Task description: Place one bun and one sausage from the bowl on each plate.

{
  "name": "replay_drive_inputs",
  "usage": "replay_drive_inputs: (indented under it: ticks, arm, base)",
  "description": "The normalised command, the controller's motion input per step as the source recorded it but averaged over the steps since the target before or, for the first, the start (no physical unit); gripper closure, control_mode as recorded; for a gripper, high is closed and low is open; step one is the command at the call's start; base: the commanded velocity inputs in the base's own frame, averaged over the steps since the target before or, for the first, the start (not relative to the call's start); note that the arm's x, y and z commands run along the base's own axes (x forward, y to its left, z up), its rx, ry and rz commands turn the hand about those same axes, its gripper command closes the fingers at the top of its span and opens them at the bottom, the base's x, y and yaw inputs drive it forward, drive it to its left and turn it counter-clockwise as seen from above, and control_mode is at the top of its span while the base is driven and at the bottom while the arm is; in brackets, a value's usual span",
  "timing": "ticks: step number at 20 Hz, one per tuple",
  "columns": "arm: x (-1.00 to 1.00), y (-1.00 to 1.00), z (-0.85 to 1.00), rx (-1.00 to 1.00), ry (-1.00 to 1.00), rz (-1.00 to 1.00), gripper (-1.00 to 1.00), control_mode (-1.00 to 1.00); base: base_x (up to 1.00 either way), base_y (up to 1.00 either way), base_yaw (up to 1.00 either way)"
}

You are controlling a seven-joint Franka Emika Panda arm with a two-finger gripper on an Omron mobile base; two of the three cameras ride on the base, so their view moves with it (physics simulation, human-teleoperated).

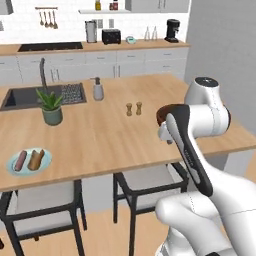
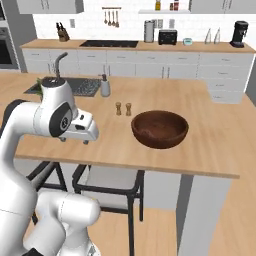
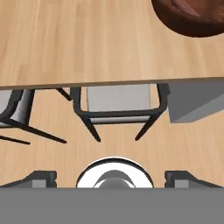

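While one sausage (image 1: pixel 20 161) and one bun (image 1: pixel 36 159) lie side by side on the pale blue-green plate (image 1: pixel 12 169) at the wooden counter's (image 1: pixel 100 135) near left edge, the dark wooden bowl (image 2: pixel 160 129) sits well apart to the right. Near the bowl, the gripper (image 3: pixel 112 177) hangs over the counter edge, fingers spread wide, holding nothing. Stools (image 1: pixel 145 185) stand below.
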Motion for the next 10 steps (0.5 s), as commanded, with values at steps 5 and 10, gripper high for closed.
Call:
replay_drive_inputs:
  ticks: [5, 10]
  arm:
    - [0.0, 0.0, 0.0, 0.0, 0.0, 0.0, -1.0, 1.0]
    - [0.0, 0.0, 0.0, 0.0, 0.0, 0.0, -1.0, 1.0]
  base:
    - [0.33, -0.68, 0.0]
    - [0.35, -0.55, 0.0]
